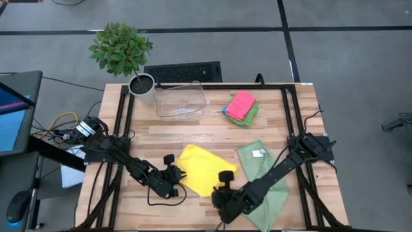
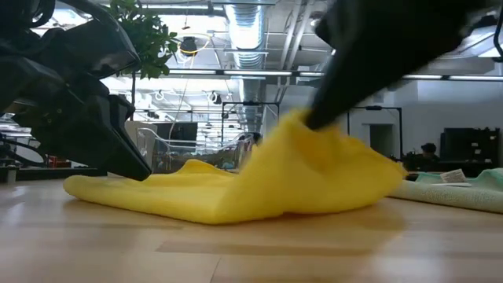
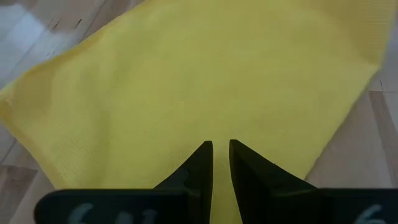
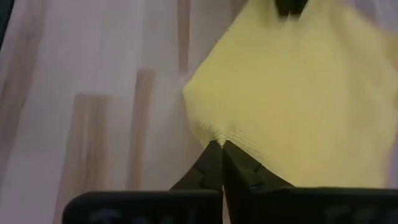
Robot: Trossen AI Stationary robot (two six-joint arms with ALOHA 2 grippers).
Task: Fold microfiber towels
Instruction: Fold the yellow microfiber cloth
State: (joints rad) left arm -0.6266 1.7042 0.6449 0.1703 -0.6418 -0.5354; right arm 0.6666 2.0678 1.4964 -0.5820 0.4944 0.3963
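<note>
A yellow microfiber towel (image 1: 203,167) lies on the wooden table near its front edge. My left gripper (image 1: 177,174) is shut on the towel's left edge, low on the table. My right gripper (image 1: 223,184) is shut on the towel's near right corner, which is raised into a peak (image 2: 302,119) while the remainder lies on the wood. A pale sage green towel (image 1: 267,171) with a white tag lies flat under my right arm. A pink towel (image 1: 241,103) rests on folded blue and green ones at the far right. My left gripper pinches the yellow towel's left edge (image 3: 221,138) between its two fingers, which slant down from the table's left. That end of the towel (image 2: 153,179) stays flat on the table. My right gripper pinches the towel's near right corner (image 4: 217,138) between its fingertips, slanting down from the near right. The corner is lifted clear and the cloth slopes slack from it down to the table.
A clear plastic bin (image 1: 180,100) stands at the far middle, a potted plant (image 1: 140,84) at the far left corner. Black rails (image 1: 125,122) run along the table's left, right and far sides. Bare wood (image 1: 193,132) lies between the bin and the yellow towel.
</note>
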